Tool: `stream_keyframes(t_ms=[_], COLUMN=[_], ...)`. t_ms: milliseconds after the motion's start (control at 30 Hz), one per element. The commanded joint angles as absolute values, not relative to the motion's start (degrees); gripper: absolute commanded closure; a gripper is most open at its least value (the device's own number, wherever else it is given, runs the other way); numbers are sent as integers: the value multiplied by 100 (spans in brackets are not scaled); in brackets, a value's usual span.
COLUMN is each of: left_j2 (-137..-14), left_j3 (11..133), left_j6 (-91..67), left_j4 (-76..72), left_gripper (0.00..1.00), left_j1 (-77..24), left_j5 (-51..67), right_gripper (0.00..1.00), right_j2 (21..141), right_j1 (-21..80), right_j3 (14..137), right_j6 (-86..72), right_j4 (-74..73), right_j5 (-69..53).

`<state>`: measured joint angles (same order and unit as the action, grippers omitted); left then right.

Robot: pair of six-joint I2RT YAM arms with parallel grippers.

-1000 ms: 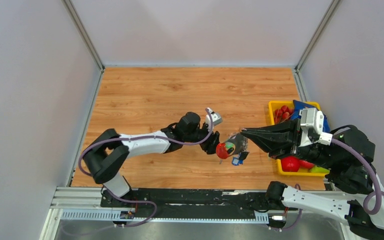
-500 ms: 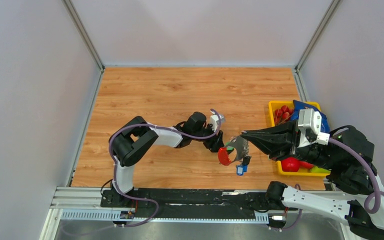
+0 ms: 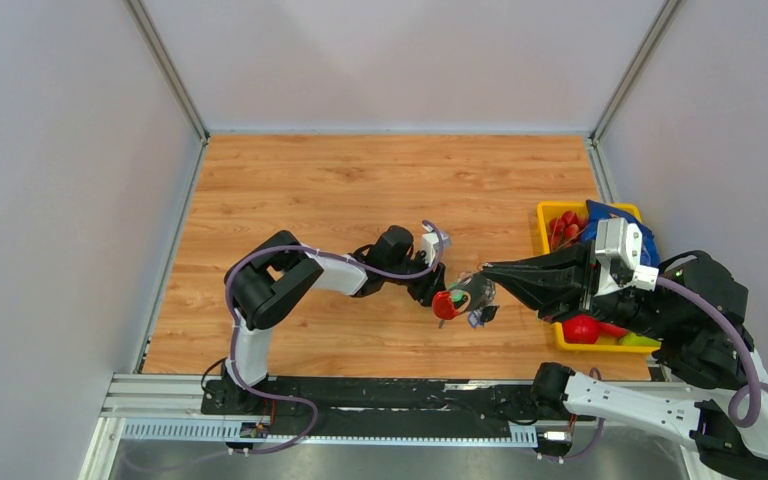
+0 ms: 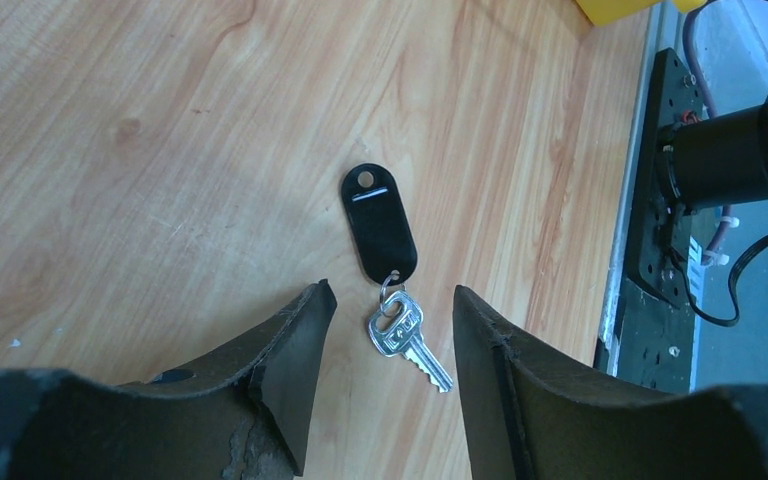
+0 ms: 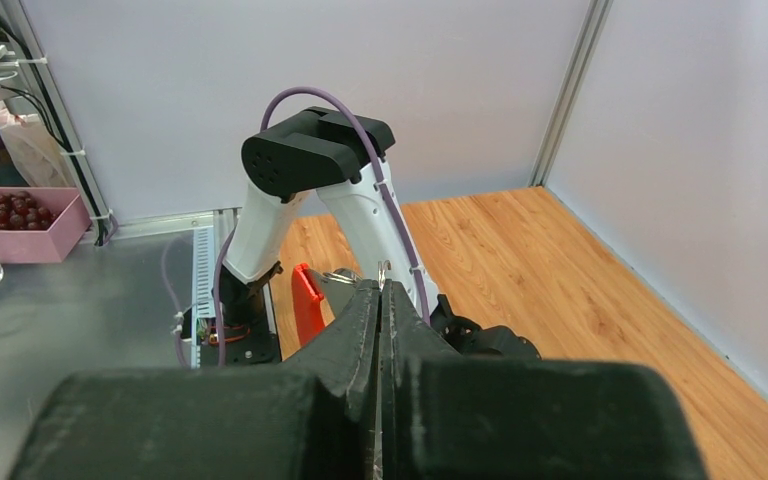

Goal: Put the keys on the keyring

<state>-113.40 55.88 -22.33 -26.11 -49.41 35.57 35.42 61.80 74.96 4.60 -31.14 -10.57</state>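
My right gripper [image 3: 480, 273] is shut on the keyring bunch and holds it above the table. The red oval tag [image 3: 445, 305], the grey strap [image 3: 476, 291] and small blue and dark pieces [image 3: 479, 317] hang from it. In the right wrist view a thin metal piece sticks up between my shut jaws [image 5: 381, 285], with the red tag [image 5: 306, 300] to the left. My left gripper [image 3: 428, 288] is open just over the table, far below the red tag. In the left wrist view its open jaws [image 4: 390, 292] frame a silver key [image 4: 407, 336], joined by a small ring to a black oval tag [image 4: 380, 232] lying on the wood.
A yellow bin [image 3: 546, 212] with red, blue and green items stands at the right edge, partly under my right arm. Grey walls close in the wooden table [image 3: 360, 190] on three sides. A black rail [image 3: 360, 392] runs along the near edge.
My left arm folded, its elbow moving right, while its gripper went down towards the table. The bunch swung a little, then came back.
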Motion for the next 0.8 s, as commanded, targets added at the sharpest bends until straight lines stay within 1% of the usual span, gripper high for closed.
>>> stream_keyframes(t_ms=[0,200,600,767], left_j2=[-11365,-11469,-11604,-11635], left_j3=[5505,5443,5449,5432], left_j6=[-2243,-2317,-2373,-2382], left_j4=[-2876,-2985,-3032,-3032], left_gripper=[43,47,48,53], left_j1=[-4952,-4979,-5106,-5122], left_j5=[3790,3860,3853,3856], right_gripper=[100,100,100,100], right_j2=[3526,3542,3515,3535], right_j1=[6173,6170,6171,6170], right_j3=[7571,7533,7478,7488], right_j6=[466,423,397,404], right_j4=[-2991,-2966,-2945,-2940], right_j5=[-1129,-1174,-1233,-1278])
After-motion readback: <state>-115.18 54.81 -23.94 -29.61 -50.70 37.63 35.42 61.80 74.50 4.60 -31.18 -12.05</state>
